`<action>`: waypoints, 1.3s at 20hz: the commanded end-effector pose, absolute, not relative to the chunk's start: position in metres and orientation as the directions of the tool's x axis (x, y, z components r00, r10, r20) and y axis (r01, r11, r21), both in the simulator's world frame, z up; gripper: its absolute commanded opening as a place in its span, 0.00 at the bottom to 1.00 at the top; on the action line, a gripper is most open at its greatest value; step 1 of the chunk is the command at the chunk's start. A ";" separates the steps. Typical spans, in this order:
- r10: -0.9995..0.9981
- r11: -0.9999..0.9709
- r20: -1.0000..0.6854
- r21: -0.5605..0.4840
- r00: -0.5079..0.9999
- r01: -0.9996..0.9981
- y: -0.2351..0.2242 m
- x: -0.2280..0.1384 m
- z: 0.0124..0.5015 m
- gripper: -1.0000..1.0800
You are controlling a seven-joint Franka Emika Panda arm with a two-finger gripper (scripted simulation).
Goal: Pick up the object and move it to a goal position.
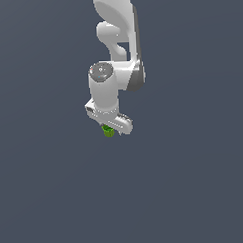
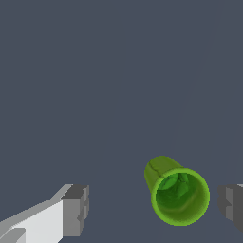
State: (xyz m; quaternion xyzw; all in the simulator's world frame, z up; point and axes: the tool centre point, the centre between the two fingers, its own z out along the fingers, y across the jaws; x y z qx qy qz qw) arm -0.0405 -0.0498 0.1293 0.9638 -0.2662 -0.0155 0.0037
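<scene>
The object (image 2: 179,194) is a small bright green cup-like piece, round, with an open mouth that faces the wrist camera and a short body behind it. In the wrist view it sits between the two fingers of the end effector (image 2: 154,205), nearer to the finger at its 3 o'clock side (image 2: 232,204) and farther from the finger at its 9 o'clock side (image 2: 76,209). A gap of the dark desk (image 2: 95,95) shows on both sides of the object, so the fingers are spread apart and neither pad touches it. In the exterior view the object (image 1: 108,131) shows as a tiny green lump directly at the 6 o'clock side of the white end effector (image 1: 114,128), partly covered by it. I cannot tell from this view if the object rests on the desk (image 1: 196,190) or is above it. The white arm (image 1: 117,38) rises from the end effector toward 12 o'clock.
</scene>
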 end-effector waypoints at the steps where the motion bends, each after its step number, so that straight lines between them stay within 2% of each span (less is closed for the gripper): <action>1: -0.577 -0.817 -0.025 0.015 0.816 -0.577 -0.051 -0.045 0.126 0.96; 15: -0.860 -0.510 -0.012 0.010 0.509 -0.860 -0.059 -0.070 0.107 0.96; 26: -0.970 -0.243 -0.003 0.004 0.243 -0.970 -0.066 -0.089 0.096 0.96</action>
